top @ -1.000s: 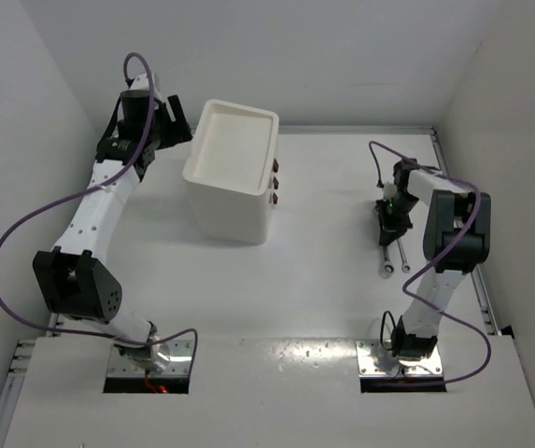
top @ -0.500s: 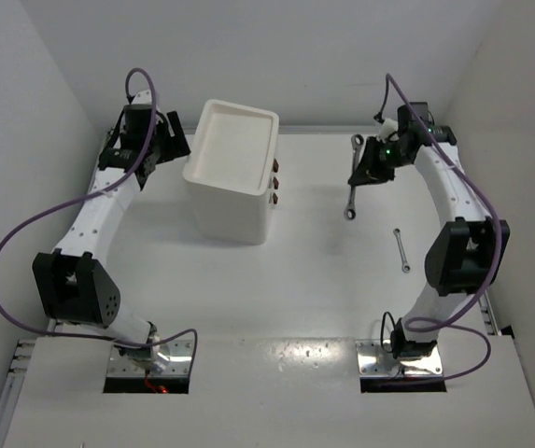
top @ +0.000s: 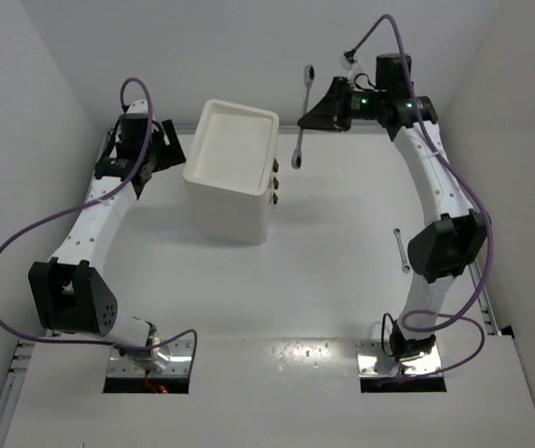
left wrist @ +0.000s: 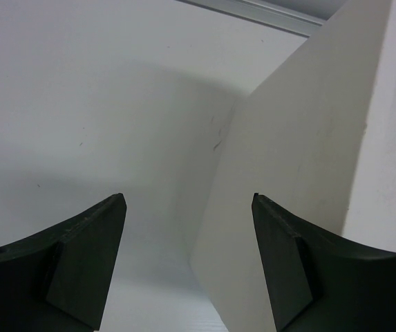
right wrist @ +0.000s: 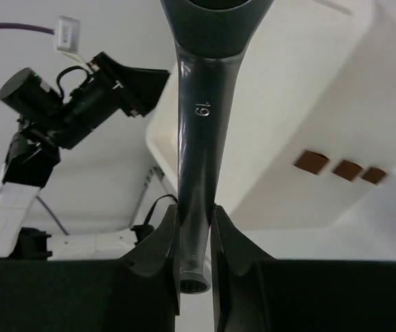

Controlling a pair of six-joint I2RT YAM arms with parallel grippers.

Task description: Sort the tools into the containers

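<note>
Right hand [top: 312, 116] clamped on silver wrench [top: 301, 131], fingers pinching the shaft near its middle. Wrench held roughly level, well above the counter [top: 342, 280]. Stamped number legible on the shaft in the wrist view.

Changed over the last second: was low over the right side of the counter, at a pair of wrenches. Now raised and swung across toward the back, wrench carried along. Sits just right of the white cabinet [top: 230, 201], near the far right corner of its tray top [top: 239, 112], not yet over it. Second wrench [top: 401, 250] left behind on the counter, well apart.

Left hand [left wrist: 187, 256] with jaws apart, holding nothing, just beside the cabinet's left wall. Barely shifted in that time.

Dark red drawer handles [top: 274, 182] flush with the cabinet face, so drawers look closed.

Meaning for the task: pick done, transport under way. Likely drop spot the tray top, since no drawer is out. One more wrench to fetch after this. No pliers or screwdrivers in view.
</note>
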